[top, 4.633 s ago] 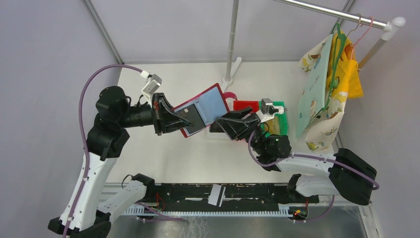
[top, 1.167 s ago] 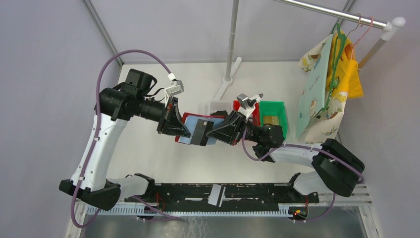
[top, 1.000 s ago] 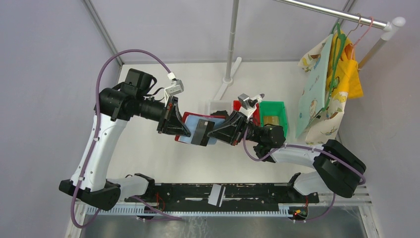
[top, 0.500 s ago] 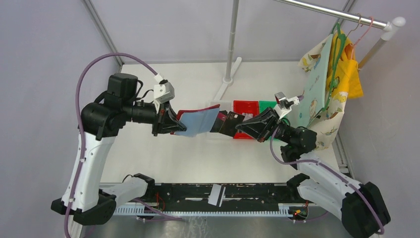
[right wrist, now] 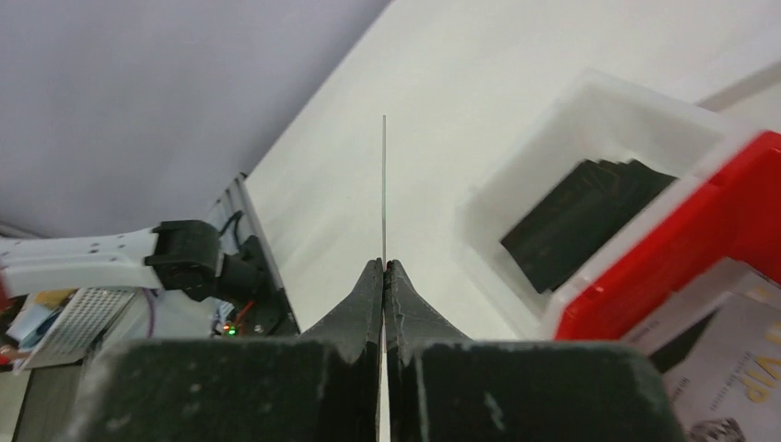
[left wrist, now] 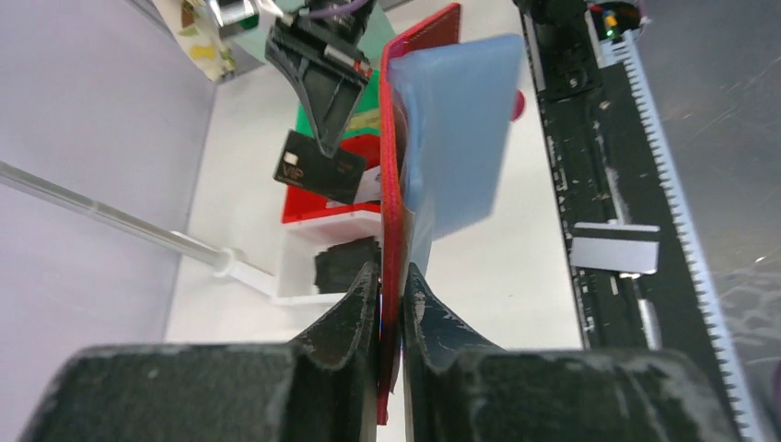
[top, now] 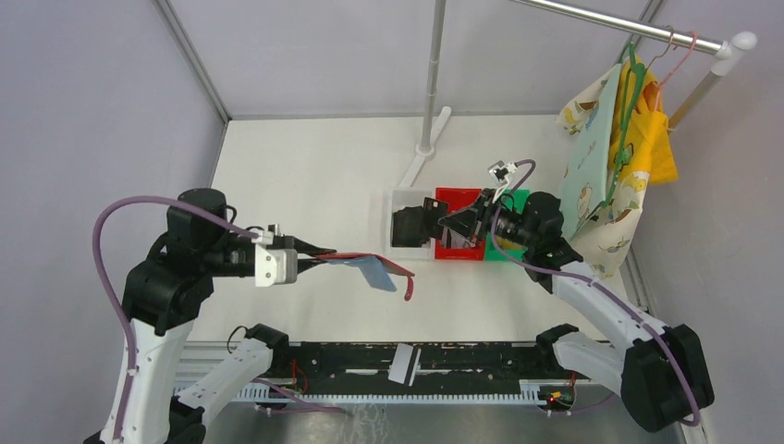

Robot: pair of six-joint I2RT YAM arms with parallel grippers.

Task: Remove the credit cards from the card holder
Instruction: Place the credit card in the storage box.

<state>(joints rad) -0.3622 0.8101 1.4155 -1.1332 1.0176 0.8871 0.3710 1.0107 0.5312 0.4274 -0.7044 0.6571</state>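
**Change noted.** A second before, the two hands had met over mid-desk with a dark card still seated in the wallet [top: 370,268]. The right hand [top: 450,222] had since drawn away to the right.

**Card.** The dark card [left wrist: 318,168] was clear of the wallet. The fully closed right hand pinched it at one edge, and it hung above the line where the white bin [top: 407,252] meets the red bin [top: 458,248].

**Wallet.** The left hand [left wrist: 391,276], closed down tight, clamped the wallet's red cover. It held the wallet open in the air above the near left of the desk [top: 305,176], well apart from the card.

**Bins.** A stack of dark cards [right wrist: 589,216] lay in the white bin.

**Judgement.** One extraction was complete and the card's release remained. Whether more cards sat in the pockets could not be told.
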